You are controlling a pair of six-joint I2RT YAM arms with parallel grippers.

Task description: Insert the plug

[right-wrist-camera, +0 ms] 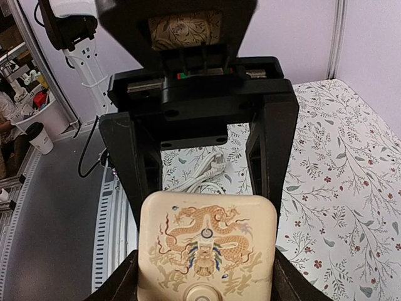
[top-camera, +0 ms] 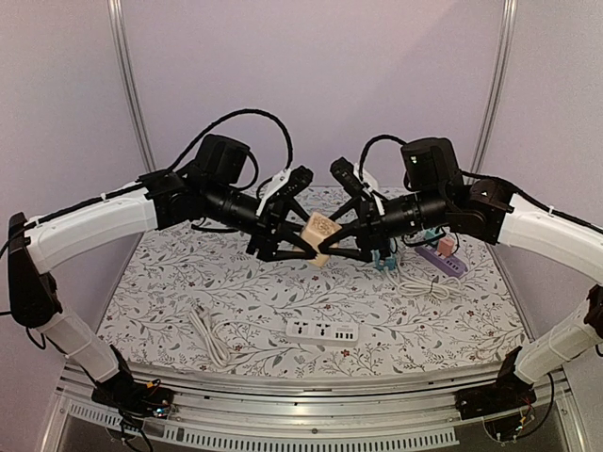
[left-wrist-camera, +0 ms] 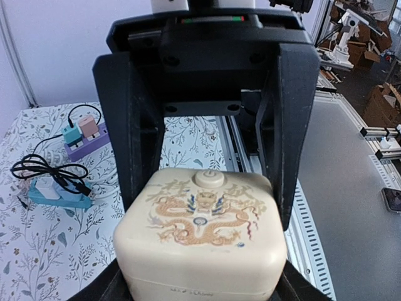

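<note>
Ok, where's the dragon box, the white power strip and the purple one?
dragon box point(left-wrist-camera: 200, 232): left wrist view, painted face.
white power strip point(top-camera: 322, 332): top view, its middle.
purple power strip point(top-camera: 450, 264): top view, bare end.

Cream dragon box between left tool and right tool.

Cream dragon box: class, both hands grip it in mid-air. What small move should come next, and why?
Probably the left hand should open and back off. It and the right hand both clamp the cream box in mid-air, while the white power strip lies on the table; one hand must release before the box can go down.
</note>
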